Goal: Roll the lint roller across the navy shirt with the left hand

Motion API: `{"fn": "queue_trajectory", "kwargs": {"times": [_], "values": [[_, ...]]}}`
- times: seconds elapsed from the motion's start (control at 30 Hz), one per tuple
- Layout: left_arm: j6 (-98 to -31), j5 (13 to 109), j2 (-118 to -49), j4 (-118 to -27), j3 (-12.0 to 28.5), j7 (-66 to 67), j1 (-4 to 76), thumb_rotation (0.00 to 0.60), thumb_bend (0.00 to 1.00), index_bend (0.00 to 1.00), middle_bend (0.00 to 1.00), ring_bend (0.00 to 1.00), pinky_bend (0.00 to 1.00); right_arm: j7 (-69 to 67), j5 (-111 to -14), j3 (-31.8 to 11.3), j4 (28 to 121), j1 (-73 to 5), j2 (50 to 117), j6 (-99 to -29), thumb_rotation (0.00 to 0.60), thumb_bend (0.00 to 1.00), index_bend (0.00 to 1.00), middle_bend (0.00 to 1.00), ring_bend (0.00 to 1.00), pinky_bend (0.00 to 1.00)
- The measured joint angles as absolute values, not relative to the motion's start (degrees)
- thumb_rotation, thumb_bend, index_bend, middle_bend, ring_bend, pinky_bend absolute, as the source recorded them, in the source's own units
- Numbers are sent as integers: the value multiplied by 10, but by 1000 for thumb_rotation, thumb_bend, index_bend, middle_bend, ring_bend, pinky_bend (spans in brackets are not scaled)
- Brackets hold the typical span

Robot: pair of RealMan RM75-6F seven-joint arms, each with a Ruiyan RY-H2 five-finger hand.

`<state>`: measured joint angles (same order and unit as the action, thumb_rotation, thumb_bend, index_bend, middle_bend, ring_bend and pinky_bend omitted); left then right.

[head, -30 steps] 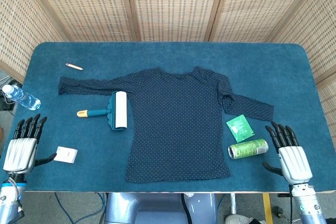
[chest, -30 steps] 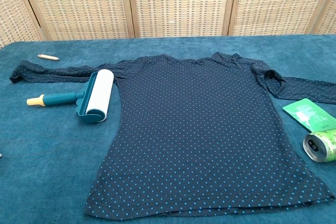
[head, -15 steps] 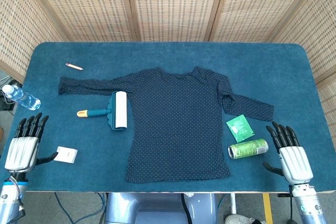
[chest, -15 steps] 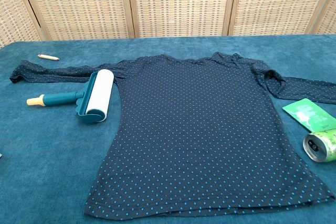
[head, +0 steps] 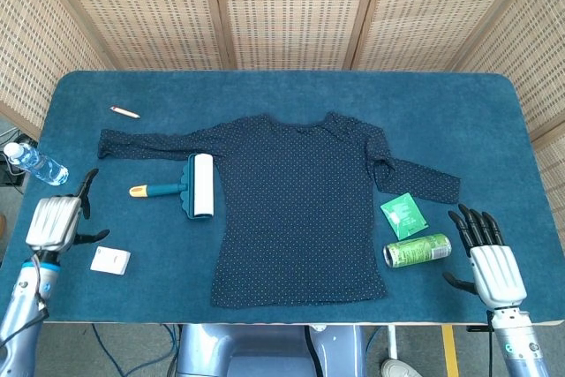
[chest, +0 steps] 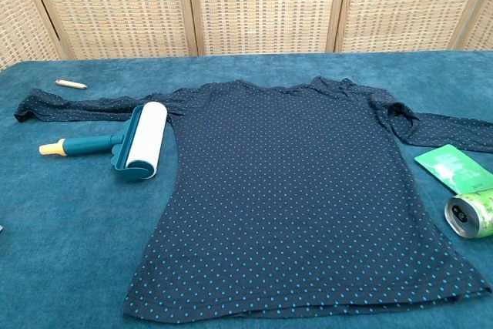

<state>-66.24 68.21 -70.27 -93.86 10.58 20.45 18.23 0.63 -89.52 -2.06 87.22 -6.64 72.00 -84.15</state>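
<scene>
The navy dotted shirt (head: 300,205) (chest: 293,190) lies flat in the middle of the blue table. The lint roller (head: 196,185) (chest: 139,142), with a white roll, teal frame and yellow-tipped handle, lies beside the shirt's left edge, under the left sleeve. My left hand (head: 56,221) hovers near the table's left edge, well left of the roller handle, holding nothing; its fingers are foreshortened. My right hand (head: 485,258) hovers at the front right corner with fingers spread and empty. The chest view shows neither hand.
A water bottle (head: 33,163) lies at the left edge, a white card (head: 109,260) just right of my left hand, a pencil (head: 124,112) (chest: 70,83) at the back left. A green pouch (head: 403,214) (chest: 453,167) and green can (head: 417,250) (chest: 471,213) lie right of the shirt.
My left hand has moved away from the front edge toward the roller, tipping so its fingers no longer point up. The right hand, roller and shirt stay put.
</scene>
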Motion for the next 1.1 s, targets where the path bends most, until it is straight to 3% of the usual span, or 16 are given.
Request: {"fn": "queue_trajectory", "kwargs": {"times": [0.23, 0.47, 1.1], "values": [[-590, 614, -704, -900, 123, 230, 241, 600, 62, 370, 824, 717, 652, 6, -890, -22, 869, -67, 721, -838, 600, 23, 0, 0, 0, 0], [-545, 567, -715, -871, 131, 247, 281, 600, 70, 395, 829, 722, 653, 7, -885, -24, 865, -68, 723, -835, 600, 23, 0, 0, 0, 0], [-494, 478, -837, -730, 103, 332, 380, 600, 305, 430, 829, 722, 653, 9, -874, -27, 855, -71, 729, -825, 600, 23, 0, 0, 0, 0]]}}
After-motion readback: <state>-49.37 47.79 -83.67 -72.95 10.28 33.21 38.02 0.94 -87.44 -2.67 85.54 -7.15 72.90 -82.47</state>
